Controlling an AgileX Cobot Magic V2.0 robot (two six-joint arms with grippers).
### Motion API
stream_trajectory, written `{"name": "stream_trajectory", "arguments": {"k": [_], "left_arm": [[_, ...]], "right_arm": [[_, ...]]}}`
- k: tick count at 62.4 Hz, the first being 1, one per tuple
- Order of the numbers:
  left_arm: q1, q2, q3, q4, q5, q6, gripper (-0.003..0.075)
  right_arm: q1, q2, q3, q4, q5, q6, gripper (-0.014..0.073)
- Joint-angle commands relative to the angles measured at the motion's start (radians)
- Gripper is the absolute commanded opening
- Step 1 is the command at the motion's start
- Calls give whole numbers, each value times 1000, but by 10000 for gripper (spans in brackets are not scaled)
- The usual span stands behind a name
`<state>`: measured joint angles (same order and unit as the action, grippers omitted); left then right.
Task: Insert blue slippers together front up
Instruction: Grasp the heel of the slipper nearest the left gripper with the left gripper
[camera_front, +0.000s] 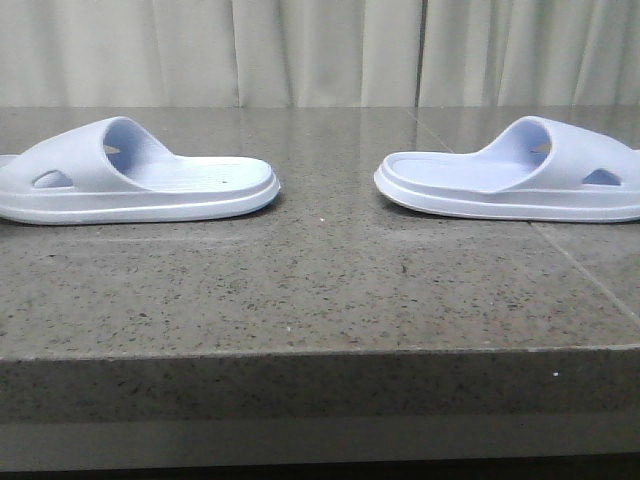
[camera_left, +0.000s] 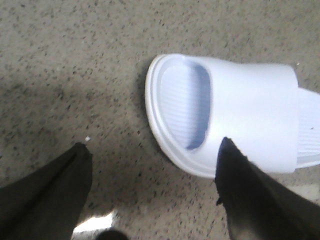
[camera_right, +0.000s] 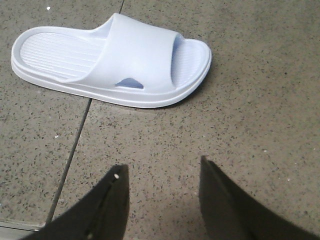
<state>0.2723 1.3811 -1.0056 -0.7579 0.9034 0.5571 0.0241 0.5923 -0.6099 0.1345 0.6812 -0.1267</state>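
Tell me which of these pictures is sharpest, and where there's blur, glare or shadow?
Front view: sharp and evenly lit, the left slipper and right slipper casting thin shadows on the stone table. Left wrist view: soft and blurred, a bright glare patch between the dark fingers, the slipper washed out. Right wrist view: clearer, sole ridges visible on the slipper.

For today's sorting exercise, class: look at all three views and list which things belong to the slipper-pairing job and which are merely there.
Belongs to the job:
- left slipper, heel inward
- right slipper, heel inward
- left pincer, open, beside its slipper
- right pincer, open, short of its slipper

Merely there:
- speckled stone table
- pale curtain
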Motion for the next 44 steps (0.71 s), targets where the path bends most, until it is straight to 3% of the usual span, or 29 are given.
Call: {"name": "stream_trajectory", "arguments": {"k": [1, 14, 44], "left_arm": [[9, 31, -44, -154, -3, 68, 475], [9, 116, -54, -259, -1, 124, 353], [9, 247, -58, -353, -12, 200, 351]], "right_arm": [[-5, 8, -35, -5, -60, -7, 364], [-5, 8, -35, -5, -60, -7, 364], [-5, 8, -35, -5, -60, -7, 364]]}}
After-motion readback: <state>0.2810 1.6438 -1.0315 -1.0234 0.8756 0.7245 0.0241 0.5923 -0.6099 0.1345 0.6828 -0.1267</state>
